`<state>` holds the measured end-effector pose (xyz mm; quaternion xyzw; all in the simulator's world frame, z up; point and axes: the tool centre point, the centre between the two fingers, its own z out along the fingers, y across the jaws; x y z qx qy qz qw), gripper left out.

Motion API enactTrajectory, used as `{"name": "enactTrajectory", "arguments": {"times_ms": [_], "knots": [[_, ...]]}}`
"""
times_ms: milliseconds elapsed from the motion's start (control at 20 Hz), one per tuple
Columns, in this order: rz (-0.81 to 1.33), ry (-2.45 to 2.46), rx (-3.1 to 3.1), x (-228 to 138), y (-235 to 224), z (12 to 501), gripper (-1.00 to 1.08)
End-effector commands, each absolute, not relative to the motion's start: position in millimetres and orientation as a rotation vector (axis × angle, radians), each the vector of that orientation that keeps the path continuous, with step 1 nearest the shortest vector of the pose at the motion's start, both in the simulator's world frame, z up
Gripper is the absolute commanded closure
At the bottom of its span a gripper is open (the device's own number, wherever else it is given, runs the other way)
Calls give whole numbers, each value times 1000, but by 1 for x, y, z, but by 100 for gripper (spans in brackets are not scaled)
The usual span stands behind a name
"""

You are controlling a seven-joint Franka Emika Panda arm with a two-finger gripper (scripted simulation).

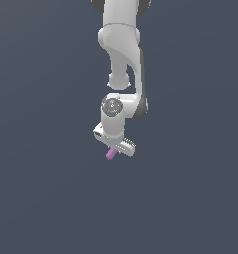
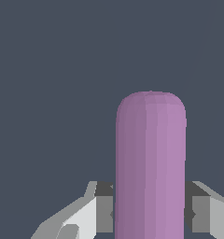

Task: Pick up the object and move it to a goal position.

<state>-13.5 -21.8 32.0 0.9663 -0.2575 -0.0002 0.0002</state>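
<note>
A single light-purple rod [image 2: 151,163], rounded at its visible end, sits clamped between the two fingers [image 2: 97,210] of the white gripper [image 1: 113,149], one pad pressed to each long side in the wrist view, so the jaws are closed on it rather than standing apart. In the exterior view the rod [image 1: 110,154] pokes out below the gripper at a slant, most of its length free of the fingers and nothing beneath it to be made out but flat dark-grey ground; whether it hangs clear of that surface or just above it cannot be told. The hazards lie in the hold: the pads appear to grip near one end only, so a quick swing or a sudden stop on the way to the goal could lever the smooth, round-sided rod and let it pivot or slide out, and a slackening of the squeeze would drop it outright. A second worry is aim, since no goal marker shows in either view and the carry would have to be judged without one in sight. The count is short: one rod, one gripper with two fingers, one white arm [image 1: 122,44] reaching down from the top of the exterior view, and nothing else visible.
</note>
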Motion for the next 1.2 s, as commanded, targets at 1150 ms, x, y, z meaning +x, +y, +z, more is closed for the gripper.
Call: {"name": "enactTrajectory", "arguments": {"times_ms": [1150], "knots": [[0, -807, 3036, -6, 139, 81, 108]]}}
